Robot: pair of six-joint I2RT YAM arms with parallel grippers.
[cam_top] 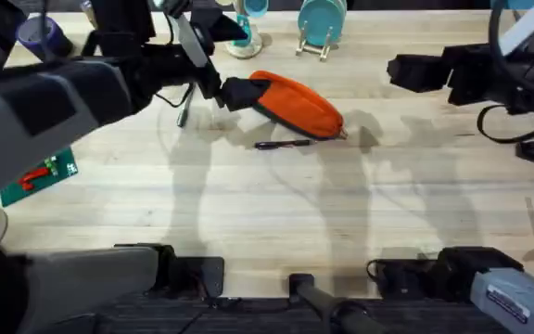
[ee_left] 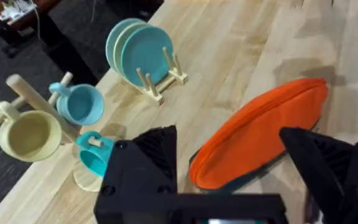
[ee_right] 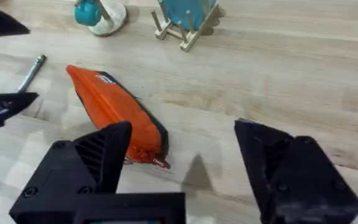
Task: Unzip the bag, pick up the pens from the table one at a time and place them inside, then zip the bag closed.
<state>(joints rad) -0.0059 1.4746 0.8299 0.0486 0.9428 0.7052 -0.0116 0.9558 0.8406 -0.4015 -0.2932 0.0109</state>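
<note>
Pale joined-plank wooden table [cam_top: 276, 218], arm bases along its near edge, clutter at the far edge.

Nearest task item: we see one slim black pen [cam_top: 283, 144] flat on the wood, just in front of the small oblong orange fabric pouch [cam_top: 299, 105]. The pouch lies mid-table, zipper looks closed, red pull tab at its right end in the right wrist view. Silvery-grey metal pen [cam_top: 183, 115] lies just left of the pouch, near the left arm's fingertips.

Left gripper [cam_top: 222, 93] is at the pouch's left end, fingers spread wide in its wrist view, the pouch between them. Contact with the fabric we cannot tell. Right gripper [cam_top: 399, 70] hangs well right of the pouch, fingers wide apart, holding nothing.

Risks from here, as we judge:
- Pouch is loose on smooth wood; a pull on the zipper tab with only a light pinch at the other end would drag the pouch, not open it.
- A sliding pouch could knock the black pen, or roll the grey one away.
- Tab is small, so it's an easy miss for wide fingers.

Count: two pens, one pouch. Far edge: one wooden rack with teal plates [ee_left: 143, 56], one mug tree with three mugs [ee_left: 73, 102].
</note>
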